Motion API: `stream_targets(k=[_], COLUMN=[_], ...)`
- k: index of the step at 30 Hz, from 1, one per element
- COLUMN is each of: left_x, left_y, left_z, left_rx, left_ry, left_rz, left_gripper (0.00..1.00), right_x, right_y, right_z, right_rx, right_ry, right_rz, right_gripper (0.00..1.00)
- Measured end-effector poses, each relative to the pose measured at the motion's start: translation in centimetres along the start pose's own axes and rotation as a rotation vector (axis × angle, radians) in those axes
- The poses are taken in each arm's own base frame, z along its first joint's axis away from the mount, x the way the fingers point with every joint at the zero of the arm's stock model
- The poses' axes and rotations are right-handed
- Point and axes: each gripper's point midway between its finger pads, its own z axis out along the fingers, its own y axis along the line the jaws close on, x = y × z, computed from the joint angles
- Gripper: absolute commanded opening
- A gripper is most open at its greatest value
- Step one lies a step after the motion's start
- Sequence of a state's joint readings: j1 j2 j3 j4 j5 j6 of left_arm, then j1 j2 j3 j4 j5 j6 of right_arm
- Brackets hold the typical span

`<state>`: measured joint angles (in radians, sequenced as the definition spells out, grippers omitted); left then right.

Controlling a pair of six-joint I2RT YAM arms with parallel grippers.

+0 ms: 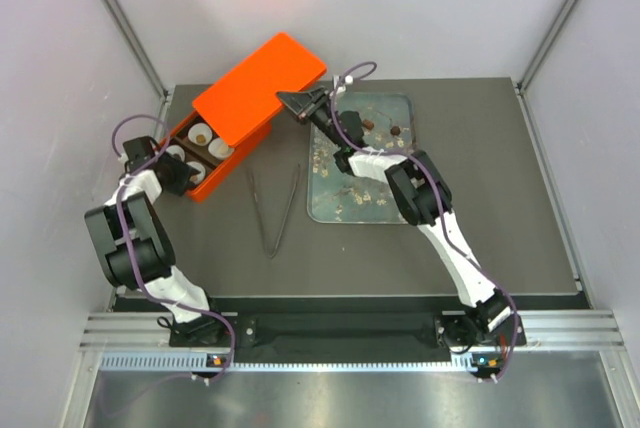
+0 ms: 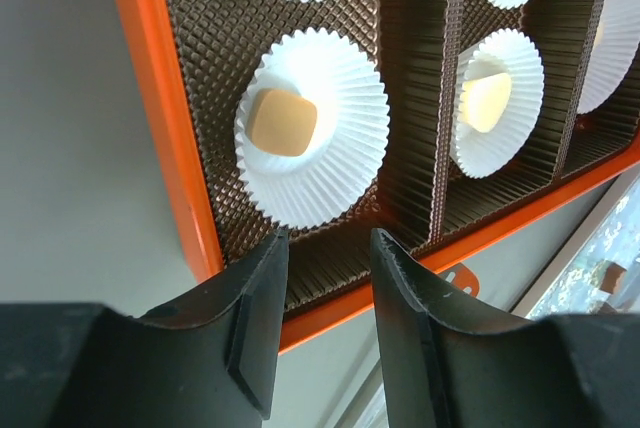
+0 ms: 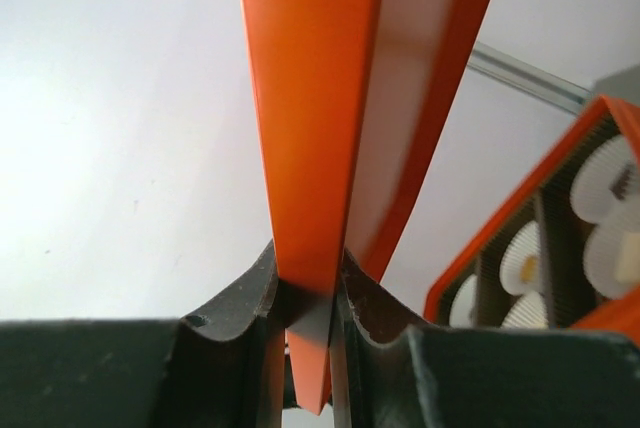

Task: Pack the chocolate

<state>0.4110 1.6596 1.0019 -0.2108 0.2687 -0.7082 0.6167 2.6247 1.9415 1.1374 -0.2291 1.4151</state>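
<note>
Nearest the arm bases, a pair of slim tongs [image 1: 272,210] lies flat on the table, just off the near right side of the orange box [image 1: 205,191] and touched by neither arm. At the box's near left end the left gripper [image 2: 325,238] hovers with its fingers parted and nothing between them, the tips just above the edge of a white paper cup [image 2: 340,173]. In that cup sits a tan chocolate [image 2: 283,121], and a cream chocolate [image 2: 487,100] rests in the cup of the next compartment across the ribbed divider. Over the box's far end the right gripper [image 3: 308,283] is clamped on the thin edge of the orange lid [image 3: 320,98], holding it tilted and askew so the near compartments lie uncovered. To the right of the box, on the blossom-printed tray [image 1: 330,216], at least two dark loose chocolates [image 1: 397,130] wait unpacked. The risks appear to sit with the lid: pinched by one edge only, it could pivot or slip out of the grip, and lowered crooked it would likely catch the box wall or flatten the cups — and closing it now would leave sweets behind on the tray. The left fingertips could also snag the fluted paper when they move off.
</note>
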Motion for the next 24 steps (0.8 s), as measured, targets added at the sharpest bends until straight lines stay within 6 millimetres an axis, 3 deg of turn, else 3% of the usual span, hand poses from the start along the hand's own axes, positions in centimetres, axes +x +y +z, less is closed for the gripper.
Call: stream_targets(k=[4,9,14,19,24], left_x=[-0.2,-0.2,1.0,1.2,0.4], left_y=[0.1,-0.3,-1.7,-4.7,-8.5], left_z=[-0.8,-1.6,-1.0,0.2,0.4], left_rx=[-0.016,-0.015,0.011,0.074,0.147], left_ry=[-0.022,-0.026,0.022,0.047,0.014], left_rz=[0.009,0.072,0.232,0.396,0.588], left_gripper=[0.44,0.43,0.45,0.46,0.48], right_x=[-0.9,-1.9,-2.4,-3.3,-5.7], right_y=[3.8,6.5,6.0,4.5,4.7], right_z=[0.4,0.4,-0.9,-2.9,-4.4], right_rx=[-0.076,-0.131,-0.1,-0.026,0.006], right_ry=[-0.003,-0.009,-0.002,0.01,-0.008], right_rz=[-0.027,-0.05,-0.051,-0.046,-0.06], right_gripper=[0.0,0.0,0.0,0.0,0.0])
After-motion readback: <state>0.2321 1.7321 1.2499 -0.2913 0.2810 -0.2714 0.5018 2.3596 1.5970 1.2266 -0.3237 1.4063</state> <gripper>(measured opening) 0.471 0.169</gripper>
